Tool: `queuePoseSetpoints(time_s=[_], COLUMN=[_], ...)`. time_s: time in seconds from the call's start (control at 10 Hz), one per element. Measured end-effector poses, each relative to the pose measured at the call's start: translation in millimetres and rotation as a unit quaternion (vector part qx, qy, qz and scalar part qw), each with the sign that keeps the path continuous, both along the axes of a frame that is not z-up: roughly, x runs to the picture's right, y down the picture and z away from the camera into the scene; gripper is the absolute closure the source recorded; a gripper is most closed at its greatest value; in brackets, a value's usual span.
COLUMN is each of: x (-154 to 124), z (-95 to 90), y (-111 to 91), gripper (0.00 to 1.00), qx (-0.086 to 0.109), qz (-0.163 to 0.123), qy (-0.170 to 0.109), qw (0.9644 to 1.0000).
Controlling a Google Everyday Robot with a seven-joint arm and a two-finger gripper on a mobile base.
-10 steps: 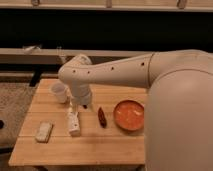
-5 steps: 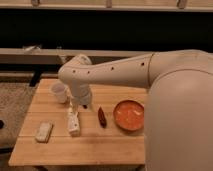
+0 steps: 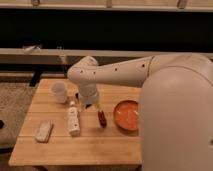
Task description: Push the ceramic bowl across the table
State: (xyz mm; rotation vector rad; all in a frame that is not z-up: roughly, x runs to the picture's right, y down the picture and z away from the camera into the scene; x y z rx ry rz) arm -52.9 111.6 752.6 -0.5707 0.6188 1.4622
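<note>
Hanging under the bend of the arm (image 3: 112, 73), the gripper (image 3: 89, 103) sits over the middle of the table (image 3: 90, 148), toward its far half. It is mostly hidden by the white wrist above it, but it is partly open; whether it touches the wood is not clear.

Just in front of the gripper lies a small dark red item (image 3: 102, 119), and just left of that a white bottle (image 3: 73, 120) lies on its side, its neck pointing to the far edge. A white cup (image 3: 59, 92) stands upright to the gripper's left, near the far left corner. A pale flat block (image 3: 44, 131) lies toward the near left of the table, apart from the bottle.

The bowl (image 3: 126, 115) rests on the right part of the table, to the right of the red item and apart from it. Its orange inside faces up, and its right rim is cut off by the robot's large white body (image 3: 177, 117). The gripper is near the bowl but not touching it.

The arm runs from the body leftward across the table's far edge. Beyond the table a long grey bench (image 3: 30, 52) crosses the view.
</note>
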Motion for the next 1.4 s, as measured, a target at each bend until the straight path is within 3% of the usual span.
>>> queuePoseSetpoints(time_s=[0.6, 0.8, 1.0, 1.4], x=[100.5, 122.8, 131.9, 143.7], z=[40.9, 57.4, 81.7, 100.1], y=[9.3, 16.4, 26.8, 37.4], gripper=[0.35, 0.35, 0.35, 0.35], qx=[-0.012, -0.019, -0.032, -0.055], qz=[0.05, 0.062, 0.074, 0.083], qy=[0.037, 0.041, 0.044, 0.059], qw=[0.998, 0.997, 0.9958, 0.9933])
